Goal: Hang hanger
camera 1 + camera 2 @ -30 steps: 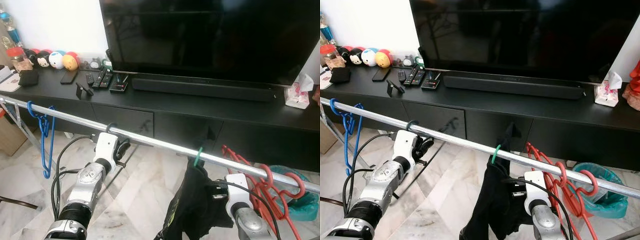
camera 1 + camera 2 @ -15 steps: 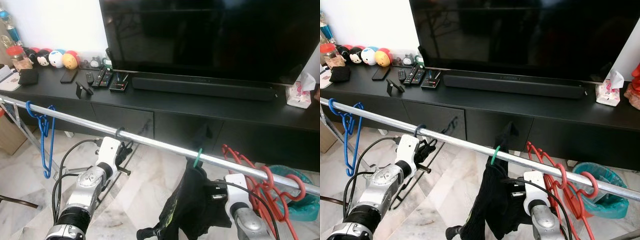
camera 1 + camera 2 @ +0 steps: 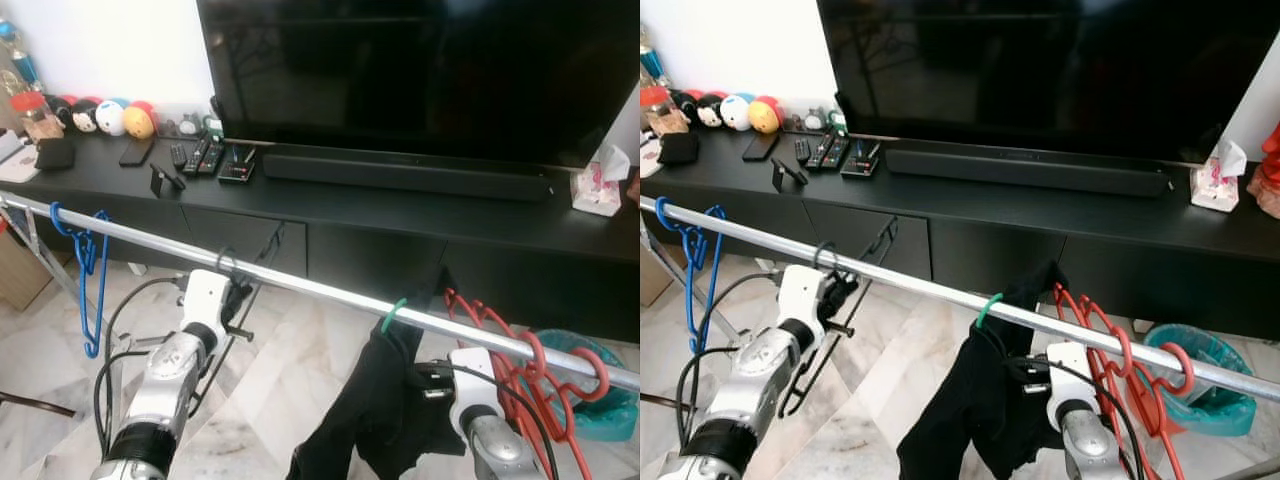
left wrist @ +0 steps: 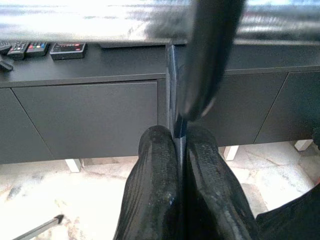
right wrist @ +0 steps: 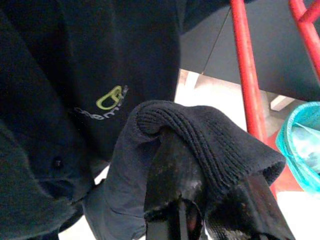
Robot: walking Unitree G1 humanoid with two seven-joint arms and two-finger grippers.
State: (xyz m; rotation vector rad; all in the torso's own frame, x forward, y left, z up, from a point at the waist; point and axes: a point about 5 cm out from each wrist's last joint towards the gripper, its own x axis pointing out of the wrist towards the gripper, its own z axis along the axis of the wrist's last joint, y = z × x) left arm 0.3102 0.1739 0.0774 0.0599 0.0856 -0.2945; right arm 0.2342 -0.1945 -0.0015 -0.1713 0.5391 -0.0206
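The left end effector (image 3: 837, 292), clamped on the thin black wire hanger (image 3: 836, 318), has dropped its hook onto the silver metal rail (image 3: 930, 292); release remains. The right end effector (image 5: 197, 210) pinches the black garment (image 3: 975, 410).

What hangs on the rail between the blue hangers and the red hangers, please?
In the left eye view: the black hanger in the left hand, then the green-hooked hanger carrying a black garment.

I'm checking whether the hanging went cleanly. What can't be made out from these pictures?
- Left tool: in the left wrist view its fingers press together on the black hanger; the hook's seat on the rail is blurred.
- Right tool: in the right wrist view, the dark garment wraps the fingers, hiding the grip.
- Green hanger: the garment covers its body.
- Red hangers: cut off by the bottom edge of the right eye view.
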